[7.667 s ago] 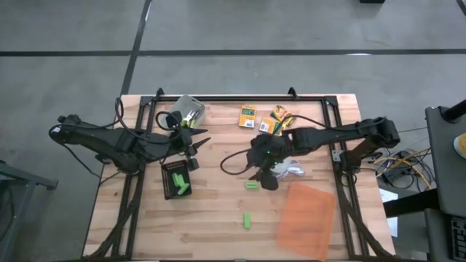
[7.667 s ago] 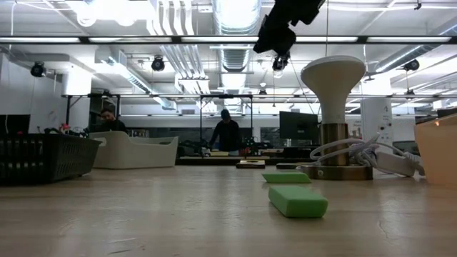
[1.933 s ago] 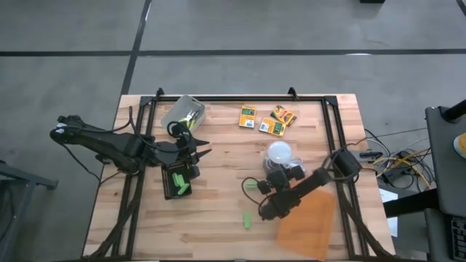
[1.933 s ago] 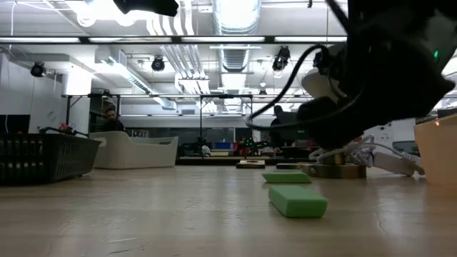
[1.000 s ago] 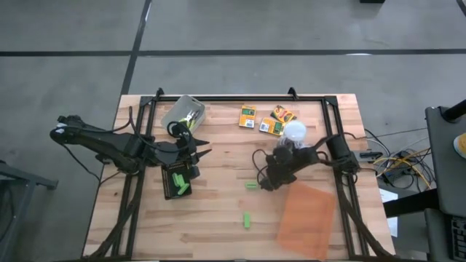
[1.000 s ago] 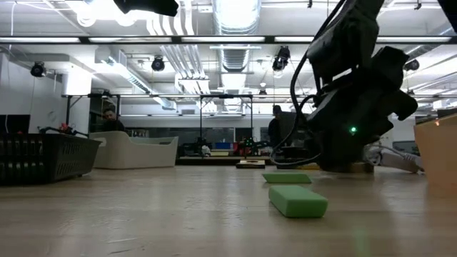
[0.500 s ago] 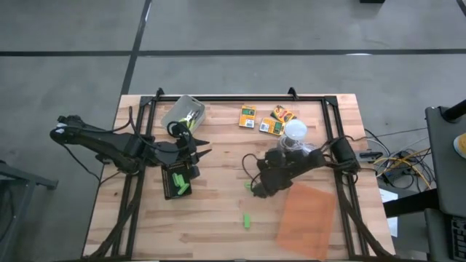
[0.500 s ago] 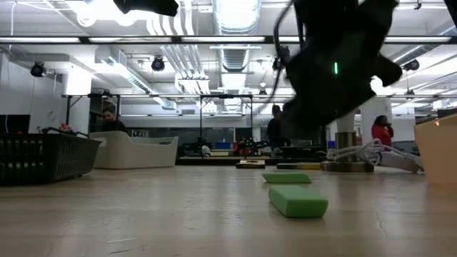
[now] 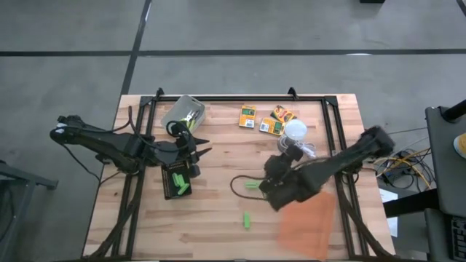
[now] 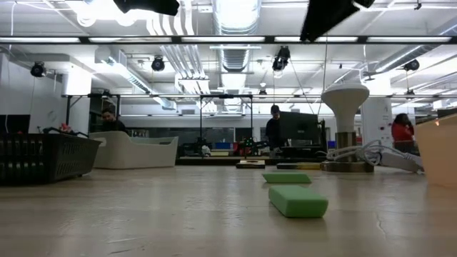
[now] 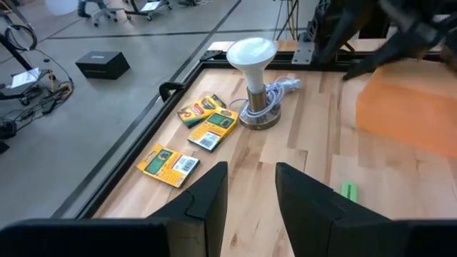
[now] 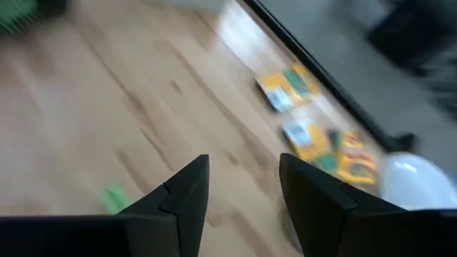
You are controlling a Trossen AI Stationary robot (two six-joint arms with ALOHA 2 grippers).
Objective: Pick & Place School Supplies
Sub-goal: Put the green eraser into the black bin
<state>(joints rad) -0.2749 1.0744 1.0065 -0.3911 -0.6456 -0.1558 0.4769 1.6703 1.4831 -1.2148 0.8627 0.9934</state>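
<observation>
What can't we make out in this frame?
- Right tool: wrist view motion-blurred; box labels unreadable.
- Green stick by the right arm: partly covered in high view.
- Black tray contents: hidden in low view.
- Left tool: out of the low view.

Three flat orange-yellow boxes (image 9: 266, 119) lie near the table's far edge. Two green sticks (image 9: 247, 219) lie flat mid-table, well apart; more (image 9: 179, 183) in the tray. Plier-like tools (image 9: 191, 116) in a clear container.

One camera looks straight down, one sits low on the table (image 10: 143, 221), and both wrist cameras see the orange-yellow boxes (image 11: 207, 125), blurry in one.
</observation>
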